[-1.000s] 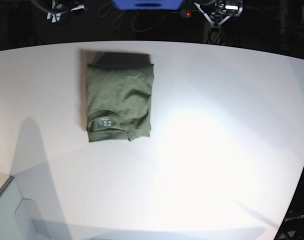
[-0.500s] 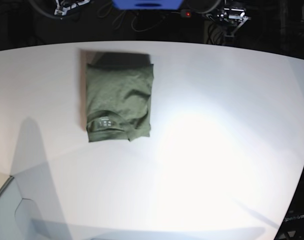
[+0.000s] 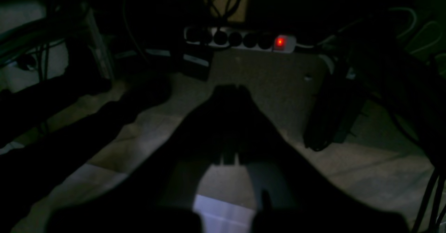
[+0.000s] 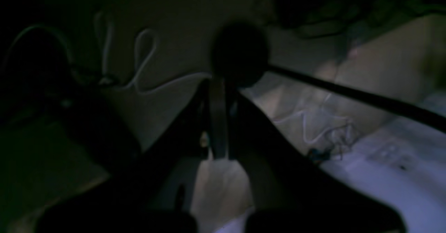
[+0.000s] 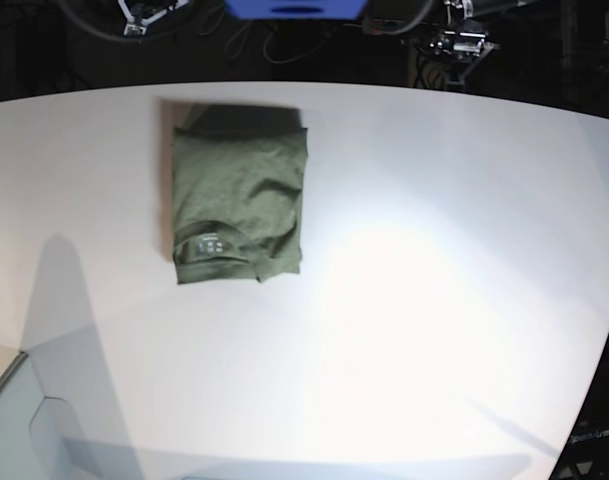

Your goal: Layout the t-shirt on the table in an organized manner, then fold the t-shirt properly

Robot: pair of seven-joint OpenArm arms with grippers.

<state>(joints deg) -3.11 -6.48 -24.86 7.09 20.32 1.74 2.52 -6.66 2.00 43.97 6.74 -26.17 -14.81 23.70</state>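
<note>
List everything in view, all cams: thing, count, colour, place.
t-shirt: 1, olive green, folded into a rectangle on the far left part of the table, pale neck label facing up at its near end.
table: 1, white, curved edge, fills the base view.
power strip: 1, pale with a lit red switch, on the floor in the left wrist view.
cables: several, pale, looped on the floor in the right wrist view.
blue object: 1, at the top edge of the base view, beyond the table.
left gripper: 1, dark, off the table, jaws together.
right gripper: 1, dark, off the table, jaws together.
</note>
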